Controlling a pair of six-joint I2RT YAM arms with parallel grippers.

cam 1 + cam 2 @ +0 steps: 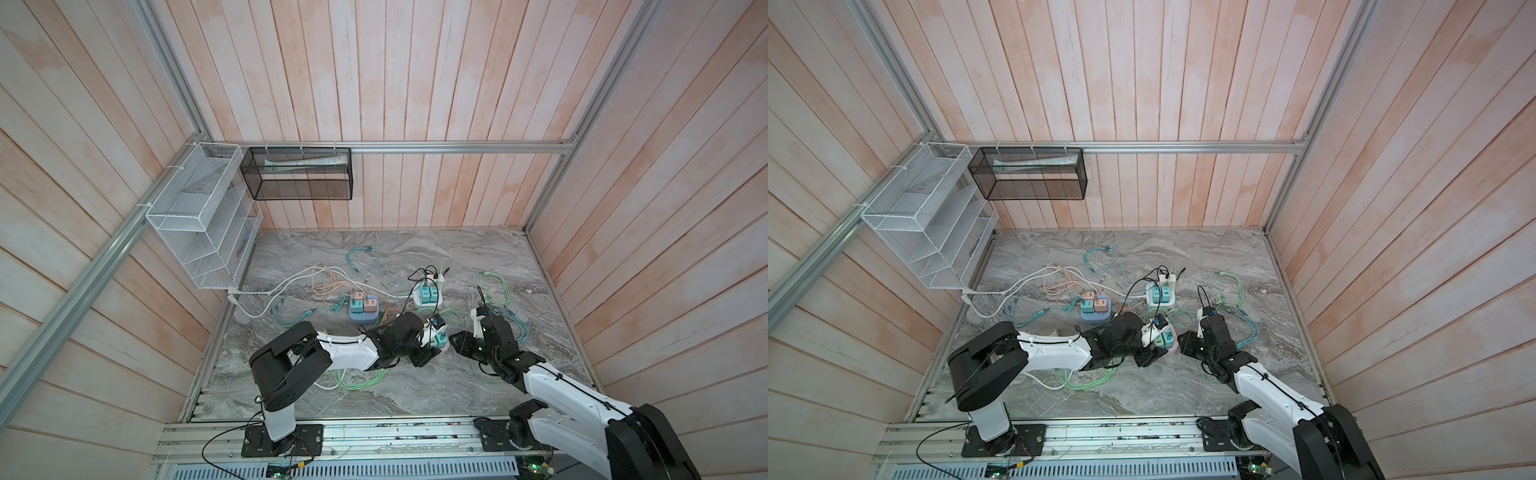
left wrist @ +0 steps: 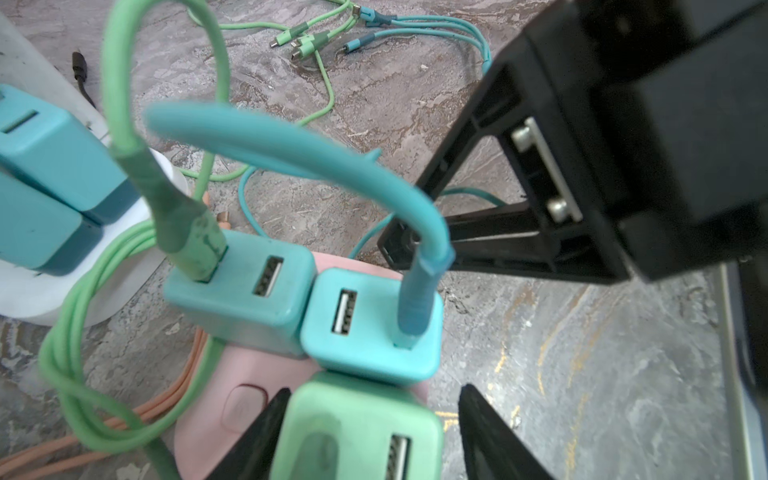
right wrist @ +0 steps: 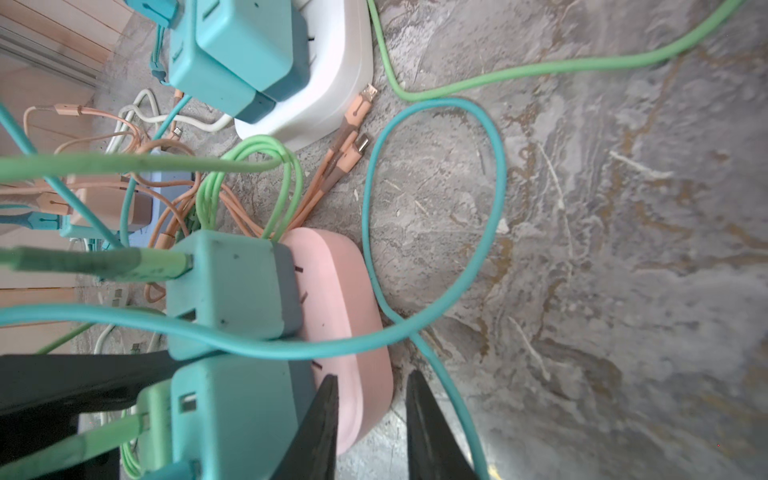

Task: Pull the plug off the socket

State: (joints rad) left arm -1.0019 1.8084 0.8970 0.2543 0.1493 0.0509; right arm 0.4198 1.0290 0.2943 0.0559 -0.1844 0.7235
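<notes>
mint plug (image 2: 357,432) seated in pink socket (image 3: 336,282), front-centre of table (image 1: 374,390), beside two teal plugs (image 2: 370,328). left gripper (image 2: 374,388) straddles it, jaws part open, one side gapped: no clamp yet. right gripper (image 3: 372,374) held open beside socket rim, not bracing base against pull.

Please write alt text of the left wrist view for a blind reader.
The open left pincer straddles a mint-green square USB charger plug seated on a pink plastic socket block; beyond it, two teal chargers share the block.
</notes>
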